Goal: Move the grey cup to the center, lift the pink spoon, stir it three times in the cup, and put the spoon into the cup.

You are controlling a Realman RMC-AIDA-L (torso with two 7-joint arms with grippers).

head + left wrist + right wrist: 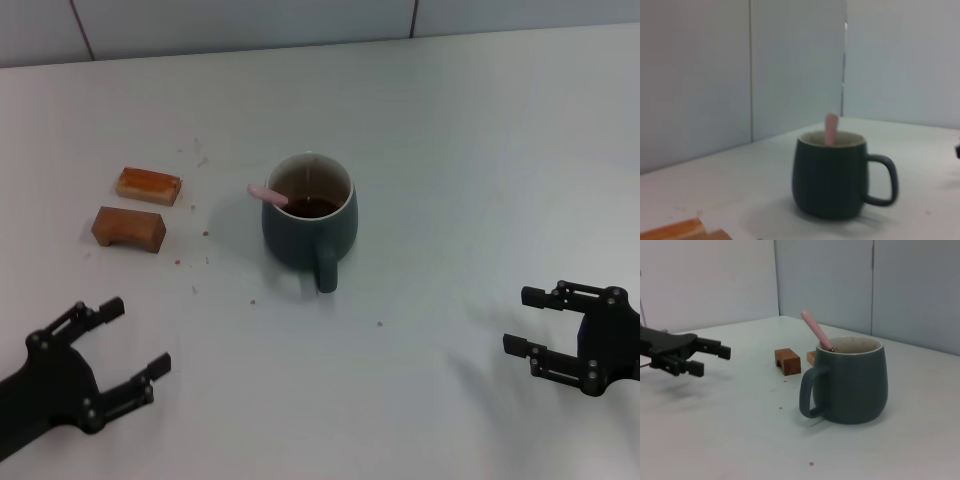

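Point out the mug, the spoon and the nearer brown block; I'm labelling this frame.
dark blue-grey ceramic mug (305, 240): head view, outer wall.
slim pale pink spoon (266, 193): head view, handle over the rim.
nearer brown rectangular block (128, 228): head view, top face.

L gripper (133, 340) & R gripper (522, 320) both low, L spread wide, R part open.
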